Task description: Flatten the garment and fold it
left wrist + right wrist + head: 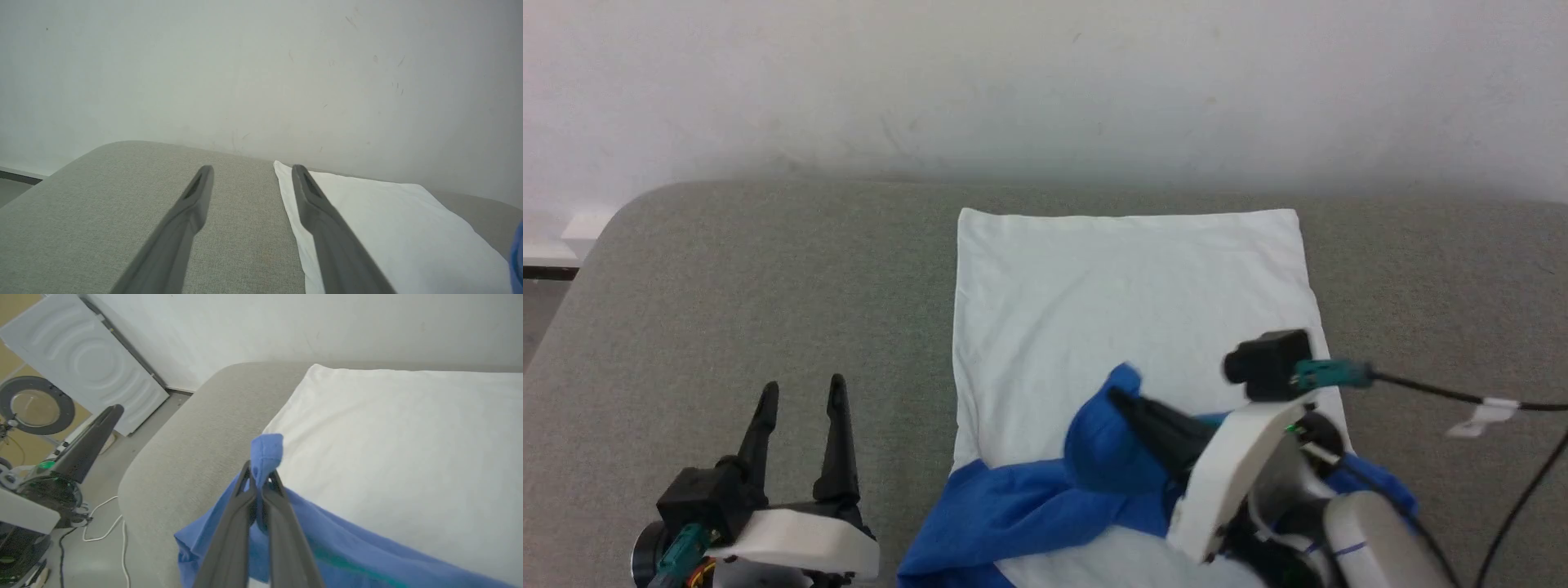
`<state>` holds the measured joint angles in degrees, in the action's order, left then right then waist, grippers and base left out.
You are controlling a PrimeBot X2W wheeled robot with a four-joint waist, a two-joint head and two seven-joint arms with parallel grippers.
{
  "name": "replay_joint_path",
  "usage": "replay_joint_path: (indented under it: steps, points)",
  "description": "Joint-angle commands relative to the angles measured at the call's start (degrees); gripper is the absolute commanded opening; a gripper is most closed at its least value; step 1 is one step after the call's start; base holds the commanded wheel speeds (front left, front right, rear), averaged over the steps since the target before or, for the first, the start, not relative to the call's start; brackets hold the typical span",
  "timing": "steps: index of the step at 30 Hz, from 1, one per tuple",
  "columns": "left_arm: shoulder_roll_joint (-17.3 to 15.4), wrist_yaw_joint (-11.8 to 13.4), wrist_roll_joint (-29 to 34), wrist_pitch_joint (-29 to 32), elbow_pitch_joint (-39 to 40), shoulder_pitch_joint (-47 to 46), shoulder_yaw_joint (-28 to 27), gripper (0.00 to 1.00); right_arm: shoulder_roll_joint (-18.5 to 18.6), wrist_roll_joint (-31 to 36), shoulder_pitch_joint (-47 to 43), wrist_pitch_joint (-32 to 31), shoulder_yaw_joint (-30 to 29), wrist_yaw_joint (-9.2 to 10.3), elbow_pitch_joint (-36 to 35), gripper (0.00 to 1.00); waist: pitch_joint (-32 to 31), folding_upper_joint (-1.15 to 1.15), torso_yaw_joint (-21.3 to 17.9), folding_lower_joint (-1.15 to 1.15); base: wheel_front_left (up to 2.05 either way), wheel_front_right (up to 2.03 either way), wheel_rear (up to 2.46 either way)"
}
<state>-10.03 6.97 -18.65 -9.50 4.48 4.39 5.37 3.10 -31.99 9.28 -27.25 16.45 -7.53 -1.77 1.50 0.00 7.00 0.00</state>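
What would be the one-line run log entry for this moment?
task: fold shirt | right gripper: jaws shut on blue sleeve, held up | left gripper: jaws open, holding nothing, above grey cushion

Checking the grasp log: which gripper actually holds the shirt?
The right gripper, shut on blue cloth of the garment; the left gripper is open over the grey surface beside it.

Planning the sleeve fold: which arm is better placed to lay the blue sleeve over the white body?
Right. The right hand is shut on the blue sleeve of the garment, raised above its white body. The left hand is open, off the cloth, over the grey surface beside it.
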Motion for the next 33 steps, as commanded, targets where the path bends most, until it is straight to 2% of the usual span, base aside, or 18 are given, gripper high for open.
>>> replay_joint_path:
  steps: [1, 6, 8, 10, 12, 13, 14, 15, 20, 24, 28, 33]
  points:
    - [-0.06, -0.58, -0.21, 0.11, -0.16, -1.05, 0.21, 1.0, -0.2, -1.28, 0.19, 1.28, 1.89, 0.04, 1.1, 0.0, 0.71, 0.0, 0.89, 0.0, 0.0, 0.0, 0.0]
    - [0.2, -1.33, -0.5, -0.16, -1.63, -2.58, 1.19, 1.0, -0.21, -7.89, 4.15, 9.02, 15.9, 0.04, 10.09, 0.0, 1.99, 0.0, 2.62, 0.0, 0.0, 0.0, 0.0]
    - [0.47, -1.39, -0.56, -0.33, -2.18, -2.91, 1.56, 1.0, -0.21, -9.6, 5.93, 11.3, 19.78, 0.04, 13.87, 0.0, 2.44, 0.0, 3.17, 0.0, 0.0, 0.0, 0.0]
    - [0.53, -1.51, -0.72, -0.63, -2.78, -3.18, 1.65, 1.0, -0.22, -8.61, 8.03, 12.98, 22.61, 0.04, 18.17, 0.0, 2.94, 0.0, 3.57, 0.0, 0.0, 0.0, 0.0]
    - [0.58, -1.53, -0.86, -0.93, -3.36, -3.37, 1.62, 1.0, -0.22, -9.61, 9.13, 13.86, 24.87, 0.04, 22.01, 0.28, 3.35, 0.0, 3.72, 0.0, 0.0, 0.0, 0.0]
    - [0.61, -1.52, -0.93, -1.06, -3.61, -3.45, 1.61, 1.0, -0.22, -9.55, 9.75, 13.86, 26.11, 0.04, 23.89, 0.6, 3.55, 0.0, 3.79, 0.0, 0.0, 0.0, 0.0]
    - [0.62, -1.51, -0.99, -1.18, -3.85, -3.52, 1.6, 1.0, -0.22, -9.86, 10.22, 14.16, 27.02, 0.04, 25.31, 0.85, 3.74, 0.0, 3.81, 0.0, 0.0, 0.0, 0.0]
    - [0.63, -1.48, -1.06, -1.3, -4.09, -3.57, 1.57, 1.0, -0.22, -10.19, 10.7, 14.8, 27.8, 0.04, 26.27, 1.0, 3.84, 0.0, 3.78, 0.0, 0.0, 0.0, 0.0]
    - [0.18, -0.99, -1.12, -1.63, -4.99, -3.48, 1.0, 1.0, -0.22, -7.92, 13.7, 22.59, 28.13, 0.04, 26.39, 1.0, 3.76, 0.0, 2.98, 0.0, 0.0, 0.0, 0.0]
    - [-0.76, -0.12, -0.86, -1.33, -4.99, -2.92, 0.15, 1.0, 0.83, -2.82, 14.42, 27.67, 23.53, 0.04, 23.05, 1.0, 2.97, 0.0, 1.47, 0.0, 0.0, 0.0, 0.0]
    - [-1.64, 0.55, -0.79, -0.93, -4.54, -2.58, -0.65, 1.0, 4.45, 3.38, 12.54, 30.0, 14.28, 0.04, 17.53, 1.0, 2.08, 0.0, -0.27, 0.0, 0.0, 0.0, 0.0]
    - [-2.99, 1.09, -0.83, -0.31, -3.43, -2.29, -1.72, 1.0, 6.69, 11.83, 6.01, 29.25, -2.37, 0.04, 8.75, 1.0, 1.71, 0.0, -2.72, 0.0, 0.0, 0.0, 0.0]
